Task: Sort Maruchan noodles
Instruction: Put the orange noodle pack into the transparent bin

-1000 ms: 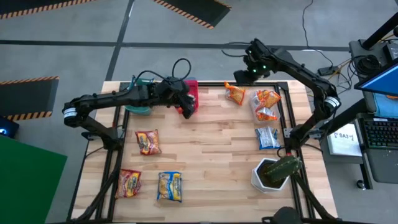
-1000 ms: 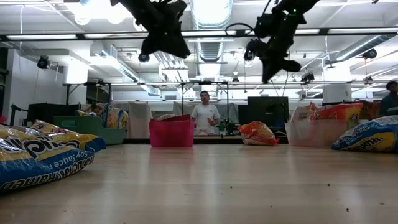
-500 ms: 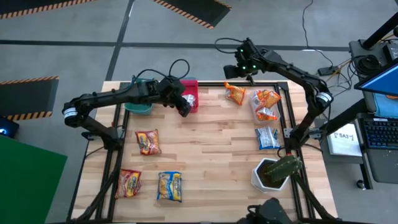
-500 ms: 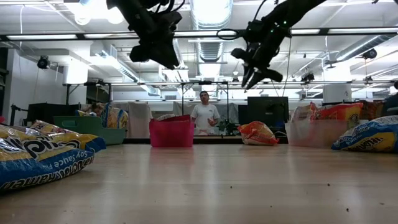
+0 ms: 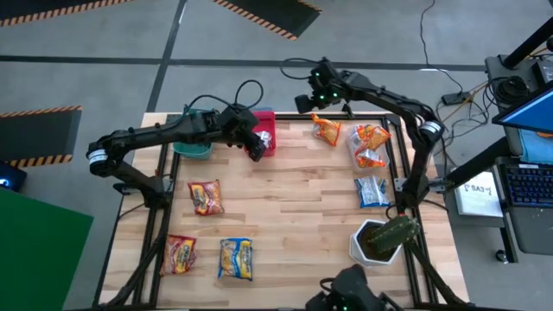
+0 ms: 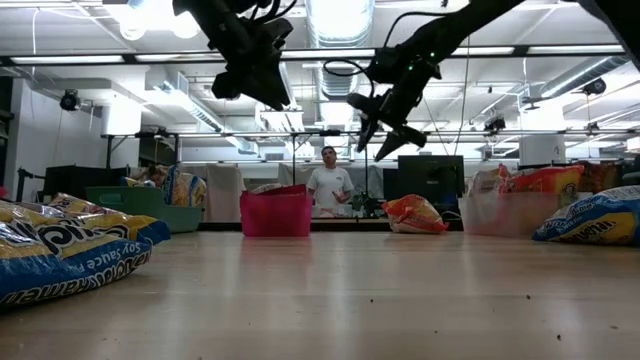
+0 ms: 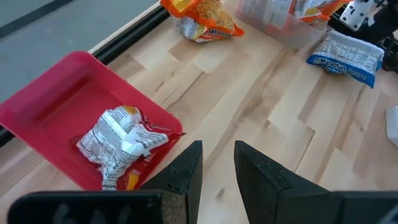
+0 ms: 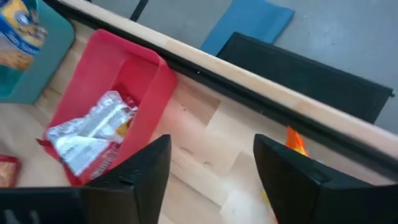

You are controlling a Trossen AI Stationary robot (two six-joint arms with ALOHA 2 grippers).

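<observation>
Nearest the counter's [image 5: 302, 194] front edge, well short of the pink bin [image 5: 266, 132], lie three Maruchan packets: a red one [image 5: 181, 254], a yellow-and-blue one [image 5: 235, 258], and another red one [image 5: 206, 196] farther in. Inside the pink bin rests a crumpled silver-and-red packet [image 7: 121, 142]. Above that bin's near side hangs the left claw [image 7: 216, 163], its fingers a narrow gap apart, empty. Just beyond the bin, over the counter's far edge, the right claw [image 8: 208, 163] stands half open, empty, with an orange packet [image 5: 327, 130] beside it.
</observation>
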